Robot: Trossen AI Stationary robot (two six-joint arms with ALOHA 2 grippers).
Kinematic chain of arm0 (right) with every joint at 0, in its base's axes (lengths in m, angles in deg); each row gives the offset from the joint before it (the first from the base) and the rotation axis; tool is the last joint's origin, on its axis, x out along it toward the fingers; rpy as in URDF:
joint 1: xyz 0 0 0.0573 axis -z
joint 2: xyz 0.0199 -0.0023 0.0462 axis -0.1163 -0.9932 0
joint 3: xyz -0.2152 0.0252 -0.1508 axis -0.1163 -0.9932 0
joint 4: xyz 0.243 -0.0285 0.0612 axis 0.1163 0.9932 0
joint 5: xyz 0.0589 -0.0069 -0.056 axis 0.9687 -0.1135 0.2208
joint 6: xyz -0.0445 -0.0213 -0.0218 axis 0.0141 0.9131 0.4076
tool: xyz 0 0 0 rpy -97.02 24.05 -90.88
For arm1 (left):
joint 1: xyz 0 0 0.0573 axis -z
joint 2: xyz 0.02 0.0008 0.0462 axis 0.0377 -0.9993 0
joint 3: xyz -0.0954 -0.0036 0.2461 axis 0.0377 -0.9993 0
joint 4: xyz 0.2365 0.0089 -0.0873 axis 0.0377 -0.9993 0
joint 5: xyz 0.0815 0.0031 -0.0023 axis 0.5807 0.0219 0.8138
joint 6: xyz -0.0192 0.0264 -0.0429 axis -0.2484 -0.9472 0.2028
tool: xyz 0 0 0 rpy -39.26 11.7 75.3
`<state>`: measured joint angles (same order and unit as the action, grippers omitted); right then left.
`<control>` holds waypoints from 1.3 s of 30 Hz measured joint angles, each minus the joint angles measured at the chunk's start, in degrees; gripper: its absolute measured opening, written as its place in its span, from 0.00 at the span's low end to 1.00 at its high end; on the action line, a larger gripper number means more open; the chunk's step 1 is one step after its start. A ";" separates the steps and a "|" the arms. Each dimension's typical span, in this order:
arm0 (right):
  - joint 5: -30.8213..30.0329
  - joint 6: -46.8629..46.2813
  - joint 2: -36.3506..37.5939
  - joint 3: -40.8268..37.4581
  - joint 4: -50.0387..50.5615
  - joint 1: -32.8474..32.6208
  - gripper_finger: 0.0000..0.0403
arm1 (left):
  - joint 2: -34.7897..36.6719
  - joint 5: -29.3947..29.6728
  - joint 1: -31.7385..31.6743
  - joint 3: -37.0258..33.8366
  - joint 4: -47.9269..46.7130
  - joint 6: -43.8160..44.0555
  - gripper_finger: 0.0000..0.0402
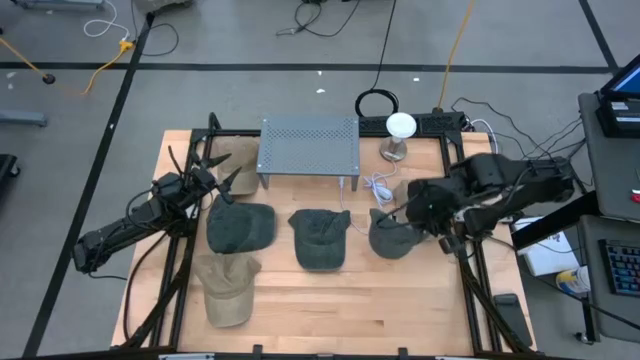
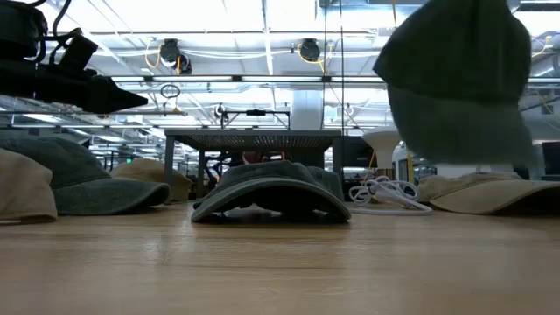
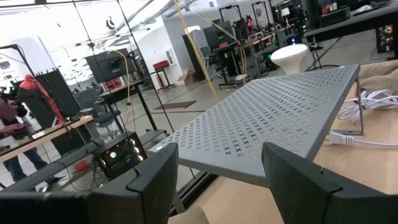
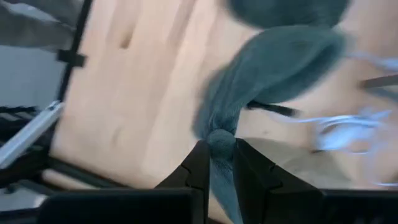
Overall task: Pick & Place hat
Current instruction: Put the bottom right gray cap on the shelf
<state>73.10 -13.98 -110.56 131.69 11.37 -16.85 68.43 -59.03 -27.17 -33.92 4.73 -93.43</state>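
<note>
Item, my right hand (image 4: 219, 163): pressed together on a bunched fold of a dark green hat (image 1: 392, 236), lifted off the table (image 1: 400, 300) at right of centre in the high view. In the low view that hat (image 2: 459, 83) hangs in the upper right of the frame, clear of the wood.

Item, my left hand (image 3: 214, 180): spread, empty, at centre left in the high view, pointing toward the grey perforated stand (image 3: 273, 121).

Item, second dark green hat (image 1: 320, 238): flat on the table, centre of frame.

Item, third dark green hat (image 1: 240, 226): left of centre, just beside my left hand.

Item, tan hat (image 1: 226, 285): lower left, below the third green one.

Item, white cable (image 1: 378, 186): coiled right of the stand.

Item, small white lamp (image 1: 399, 130): upper right of the table.
</note>
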 joint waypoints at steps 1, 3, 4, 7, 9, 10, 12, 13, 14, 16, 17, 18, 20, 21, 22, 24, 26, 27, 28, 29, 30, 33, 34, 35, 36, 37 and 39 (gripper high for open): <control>-1.16 1.07 -0.91 1.85 0.93 0.49 0.09 | 0.00 -0.01 0.01 0.00 0.00 0.00 0.59; -4.32 3.22 -2.40 5.20 1.28 1.92 0.09 | 0.00 0.00 0.01 0.00 0.00 0.00 0.59; -5.08 4.49 -2.95 6.69 1.01 2.61 0.09 | 0.00 0.00 -0.01 0.00 0.00 0.00 0.59; -8.61 8.62 -5.43 11.32 1.33 4.67 0.09 | 0.00 -0.02 0.00 0.00 0.00 0.00 0.59; -11.99 11.69 -7.42 14.33 1.07 6.04 0.09 | 0.00 -0.02 0.01 0.00 0.00 0.00 0.59; -13.85 13.57 -8.42 15.74 0.96 6.69 0.09 | 0.00 -0.02 0.00 0.00 -0.02 0.00 0.59; -17.05 18.36 -10.39 18.65 1.16 8.03 0.09 | 0.00 -0.02 0.00 0.00 0.00 0.00 0.59; -18.49 21.24 -11.27 19.97 1.12 8.73 0.09 | 0.00 -0.02 0.00 0.00 0.00 0.00 0.59; -19.91 24.20 -12.13 21.27 1.06 9.48 0.09 | 0.00 -0.02 0.01 0.00 0.00 0.00 0.59; -22.66 30.29 -13.80 23.34 1.04 11.11 0.09 | 0.00 -0.02 -0.01 0.00 0.00 0.00 0.59; -24.15 33.33 -14.78 24.23 0.96 12.12 0.09 | 0.00 -0.02 0.01 0.00 0.00 0.00 0.59; -25.88 36.23 -15.66 24.97 0.59 13.16 0.09 | 0.00 -0.02 0.01 0.00 0.00 0.00 0.59; -29.44 41.66 -17.04 25.76 -0.91 15.16 0.09 | 0.00 -0.02 -0.01 0.00 0.00 0.00 0.59; -31.24 44.20 -17.51 25.86 -2.18 16.19 0.09 | 0.00 -0.02 0.00 0.00 0.00 0.00 0.59; -33.29 46.72 -17.88 25.88 -3.80 17.32 0.09 | 0.00 -0.02 0.00 0.00 0.00 0.00 0.59; -36.11 51.11 -18.40 25.95 -7.27 19.57 0.09 | 0.00 -0.02 0.00 0.00 0.00 0.00 0.59; -37.60 55.76 -18.94 25.95 -10.59 21.80 0.09 | 0.00 -0.02 -0.01 0.00 0.00 0.00 0.59; -37.77 58.20 -19.19 25.95 -12.70 22.95 0.09 | 0.00 -0.02 -0.01 0.00 0.00 0.00 0.59; -37.62 60.88 -19.45 25.95 -14.71 24.01 0.09 | 0.00 -0.02 0.01 0.00 0.00 0.00 0.59; -37.58 63.63 -19.79 25.95 -16.53 25.00 0.09 | 0.00 -0.02 -0.01 0.00 0.00 0.00 0.59; -37.56 66.44 -20.17 25.95 -18.52 25.91 0.09 | 0.00 -0.02 -0.01 0.00 0.00 0.00 0.59; -35.87 73.96 -21.52 25.97 -23.68 28.64 0.09 | 0.00 -0.02 0.00 0.00 0.00 0.00 0.59; -34.67 75.98 -22.24 25.97 -25.00 29.38 0.09 | 0.00 -0.02 0.01 0.00 0.00 0.00 0.59; -33.38 77.76 -23.17 25.98 -26.87 29.97 0.10 | 0.00 -0.02 -0.01 0.00 0.00 0.00 0.59; -32.12 79.11 -24.11 26.04 -28.63 30.56 0.10 | 0.00 -0.02 0.01 0.00 0.00 0.00 0.59; -31.10 80.28 -25.00 26.03 -29.69 31.14 0.09 | 0.00 -0.02 0.01 0.00 0.00 0.00 0.59; -29.52 81.87 -26.84 25.93 -31.22 31.99 0.09 | 0.00 -0.02 0.00 0.00 0.00 0.00 0.59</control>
<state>43.58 67.89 -137.40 157.62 -19.85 15.14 68.43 -59.05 -27.17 -33.92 4.73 -93.43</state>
